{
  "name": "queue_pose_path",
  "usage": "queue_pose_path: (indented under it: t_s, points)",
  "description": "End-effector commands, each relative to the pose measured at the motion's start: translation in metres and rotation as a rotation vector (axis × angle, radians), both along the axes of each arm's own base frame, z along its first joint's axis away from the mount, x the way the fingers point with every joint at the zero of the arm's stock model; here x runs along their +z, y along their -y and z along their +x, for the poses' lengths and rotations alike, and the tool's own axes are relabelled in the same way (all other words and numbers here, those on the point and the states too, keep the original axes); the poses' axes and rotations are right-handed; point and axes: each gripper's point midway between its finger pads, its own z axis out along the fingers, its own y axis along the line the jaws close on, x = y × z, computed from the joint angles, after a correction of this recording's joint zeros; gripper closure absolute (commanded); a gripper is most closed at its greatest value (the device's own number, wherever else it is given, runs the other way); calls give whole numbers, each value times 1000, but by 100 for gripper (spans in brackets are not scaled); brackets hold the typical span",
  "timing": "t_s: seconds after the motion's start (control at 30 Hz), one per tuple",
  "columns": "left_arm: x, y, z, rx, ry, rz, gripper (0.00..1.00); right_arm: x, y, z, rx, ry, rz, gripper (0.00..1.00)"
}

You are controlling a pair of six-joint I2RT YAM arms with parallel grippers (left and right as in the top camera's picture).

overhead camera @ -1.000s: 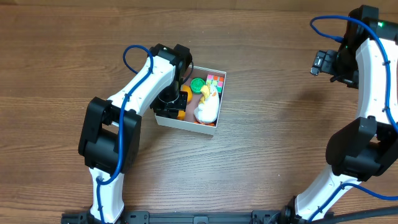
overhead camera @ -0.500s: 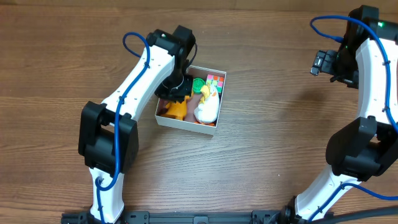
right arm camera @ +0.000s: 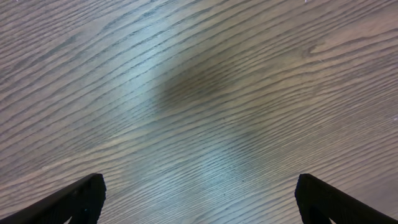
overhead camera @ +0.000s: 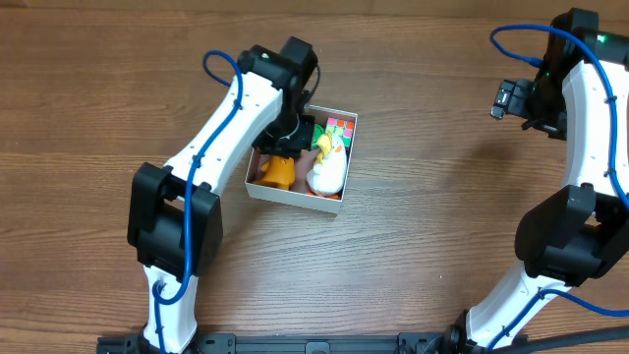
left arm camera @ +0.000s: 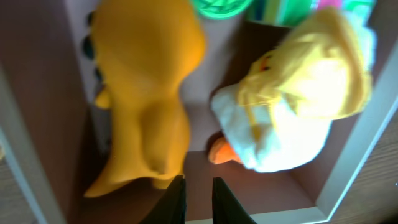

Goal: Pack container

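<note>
Container [overhead camera: 295, 196] sits on the tabletop [overhead camera: 423, 246], left of centre, under the left arm. Inside:
- orange soft toy [overhead camera: 278, 173] on the left side
- white-and-yellow duck plush [overhead camera: 330, 169] just beside it on the right
- multicolour block [overhead camera: 341, 126] in the far right corner
- green round piece [left arm camera: 221, 6], only its edge showing in the left wrist view

Left hand [left arm camera: 198, 200] hangs over the far left part of the container. Its fingers are nearly together with only a thin gap, and nothing is between them. The tips point at the pinkish-brown floor beside the orange toy's lower end; can't tell if they touch.

Right hand [right arm camera: 199, 202] is spread wide with nothing in it, over bare wood, well apart from the container on the far right.
</note>
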Motion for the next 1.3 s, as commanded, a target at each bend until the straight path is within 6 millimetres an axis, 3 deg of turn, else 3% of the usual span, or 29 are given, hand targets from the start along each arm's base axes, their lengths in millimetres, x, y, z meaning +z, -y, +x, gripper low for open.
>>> queue_pose_path:
  t_s: [0.0, 0.27, 0.8, 0.97, 1.27]
  points:
    - [-2, 13, -3, -34, 3, -23, 85, -1, -1, 1, 1, 2, 1, 0]
    - [-11, 8, 1, -25, 23, 7, 96, -1, -1, 1, 1, 2, 1, 0]
    - [-55, -5, -21, -26, -53, 48, 96, -1, -1, 1, 1, 2, 1, 0]
    - [-57, -3, -15, -26, -27, 43, 96, -1, -1, 1, 1, 2, 1, 0]
    - [-59, -20, -6, -13, 21, 134, 96, -1, -1, 1, 1, 2, 1, 0]
